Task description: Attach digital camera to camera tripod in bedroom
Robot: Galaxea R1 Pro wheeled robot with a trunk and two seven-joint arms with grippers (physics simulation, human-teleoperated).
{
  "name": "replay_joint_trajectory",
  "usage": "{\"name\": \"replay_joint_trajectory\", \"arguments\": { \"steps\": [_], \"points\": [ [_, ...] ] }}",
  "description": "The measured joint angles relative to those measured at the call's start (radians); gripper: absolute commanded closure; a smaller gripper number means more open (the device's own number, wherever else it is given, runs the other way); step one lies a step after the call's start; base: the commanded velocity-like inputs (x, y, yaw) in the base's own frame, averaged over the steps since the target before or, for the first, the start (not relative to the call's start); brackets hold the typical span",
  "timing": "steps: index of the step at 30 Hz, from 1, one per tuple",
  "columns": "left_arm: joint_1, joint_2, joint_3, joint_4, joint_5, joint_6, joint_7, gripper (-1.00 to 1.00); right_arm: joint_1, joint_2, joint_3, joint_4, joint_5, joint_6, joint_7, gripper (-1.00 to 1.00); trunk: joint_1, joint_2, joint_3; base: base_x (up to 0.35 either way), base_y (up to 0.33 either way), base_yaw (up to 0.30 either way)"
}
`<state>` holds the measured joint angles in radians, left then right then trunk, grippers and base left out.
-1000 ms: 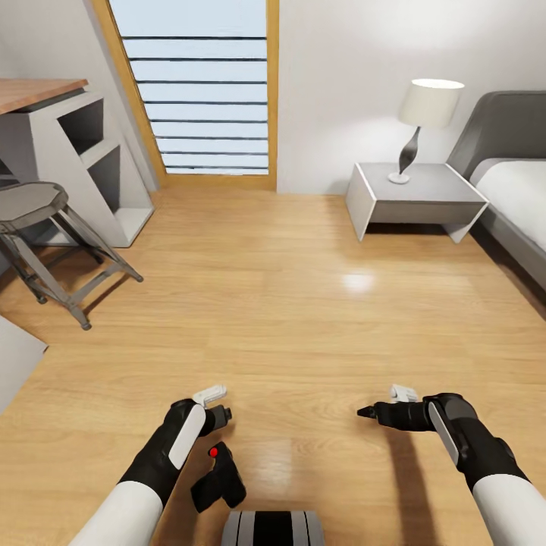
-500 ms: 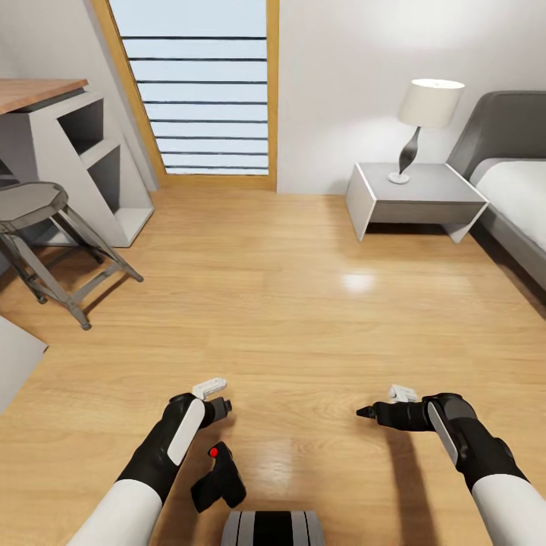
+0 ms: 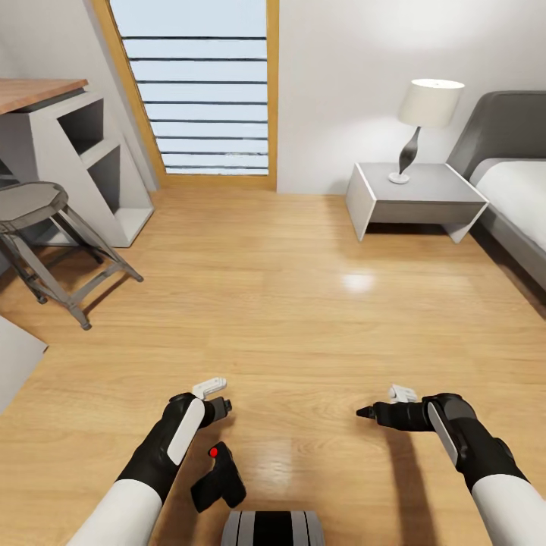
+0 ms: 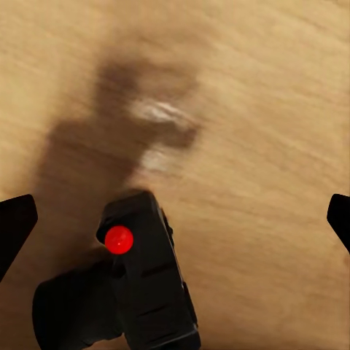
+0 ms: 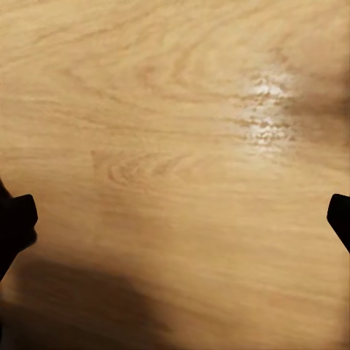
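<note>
The digital camera [image 3: 218, 479], small and black with a red button, lies on the light wood floor just in front of my base. In the left wrist view the digital camera [image 4: 138, 292] sits below and between the spread fingers. My left gripper [image 3: 216, 402] hovers above it, open, holding nothing; its fingertips [image 4: 14, 226] stand far apart at the picture's edges. My right gripper [image 3: 365, 412] hangs open over bare floor to the right, with its fingertips [image 5: 14, 219] wide apart. The camera tripod is out of view.
A grey bedside table [image 3: 413, 193] with a white lamp [image 3: 425, 114] stands at the back right, beside the grey bed [image 3: 516, 189]. At the left are a metal stool [image 3: 45, 243] and a shelf desk [image 3: 83, 152]. A tall wood-framed window [image 3: 201, 91] is behind.
My left wrist has shifted and turned very slightly above the camera. The right arm, the camera and the room look the same.
</note>
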<state>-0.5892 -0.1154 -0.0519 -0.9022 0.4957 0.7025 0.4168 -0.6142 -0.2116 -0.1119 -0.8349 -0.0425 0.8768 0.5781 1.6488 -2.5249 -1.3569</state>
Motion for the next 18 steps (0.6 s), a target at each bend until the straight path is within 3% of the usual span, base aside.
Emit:
{"name": "replay_joint_trajectory", "arguments": {
  "steps": [18],
  "points": [
    [0.000, 0.000, 0.000, 0.000, -0.001, 0.001, 0.003, -1.00, 0.001, 0.001, 0.000, 0.001, 0.001, 0.000, -0.001, -1.00, 0.000, 0.000, 0.000, -0.036, 0.023, 0.000]
  ]
}}
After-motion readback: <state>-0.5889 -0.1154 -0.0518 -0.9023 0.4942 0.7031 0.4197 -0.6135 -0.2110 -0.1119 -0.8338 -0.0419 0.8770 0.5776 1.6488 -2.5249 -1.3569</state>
